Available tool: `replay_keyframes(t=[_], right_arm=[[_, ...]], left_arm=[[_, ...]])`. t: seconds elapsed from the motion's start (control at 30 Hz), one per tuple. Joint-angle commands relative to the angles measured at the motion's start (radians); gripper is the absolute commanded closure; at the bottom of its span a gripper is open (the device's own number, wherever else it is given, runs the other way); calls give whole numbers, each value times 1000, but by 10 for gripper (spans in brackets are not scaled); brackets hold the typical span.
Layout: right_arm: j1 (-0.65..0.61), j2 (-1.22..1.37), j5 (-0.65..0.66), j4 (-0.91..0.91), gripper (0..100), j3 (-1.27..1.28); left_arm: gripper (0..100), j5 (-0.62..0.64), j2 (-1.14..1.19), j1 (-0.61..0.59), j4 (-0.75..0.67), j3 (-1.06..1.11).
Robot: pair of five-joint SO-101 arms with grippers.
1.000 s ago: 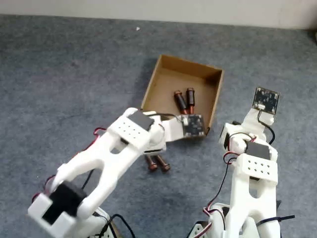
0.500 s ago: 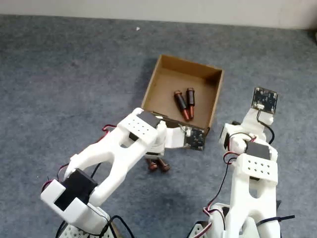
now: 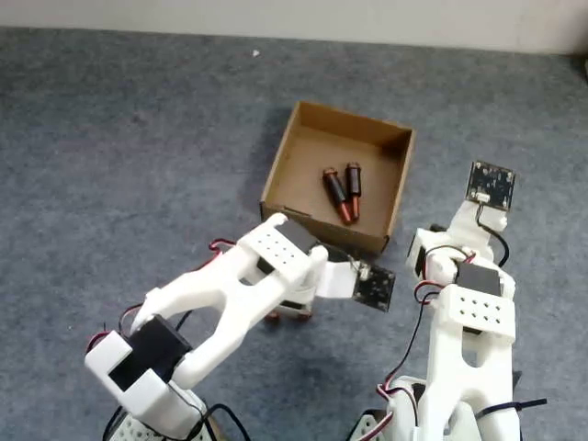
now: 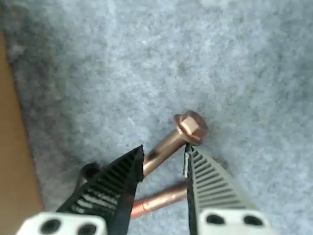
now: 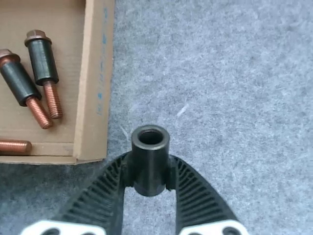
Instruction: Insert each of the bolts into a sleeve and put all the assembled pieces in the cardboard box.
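Note:
My left gripper [image 4: 164,154] is open low over the carpet, its fingers either side of the shank of a copper bolt [image 4: 190,125] with a hex head. A second bare bolt [image 4: 156,200] lies just beside it. My right gripper [image 5: 150,165] is shut on a black sleeve [image 5: 150,159], held bore-up above the carpet just outside the cardboard box [image 3: 401,179]. Two assembled pieces [image 3: 335,193] [image 3: 353,182] lie side by side in the box. A bare copper threaded end [image 5: 14,146] lies against the box's inner wall.
The box wall [image 4: 10,147] stands close beside my left gripper. Grey carpet [image 3: 129,138] covers the whole table, with free room left of the box and beyond it. The right arm [image 3: 469,312] stands to the right of the box.
The left arm has drawn back from the box's near wall and come down over the two loose bolts on the carpet. The right arm has not moved.

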Motion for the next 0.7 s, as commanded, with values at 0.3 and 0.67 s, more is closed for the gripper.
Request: replay_keyframes(t=[0.3, 0.67], right_arm=[[10, -27, 14, -24, 990, -10], [13, -27, 14, -24, 990, -10]], left_arm=[[851, -6, -4, 54, -89, 61], [994, -6, -13, 65, -86, 90]])
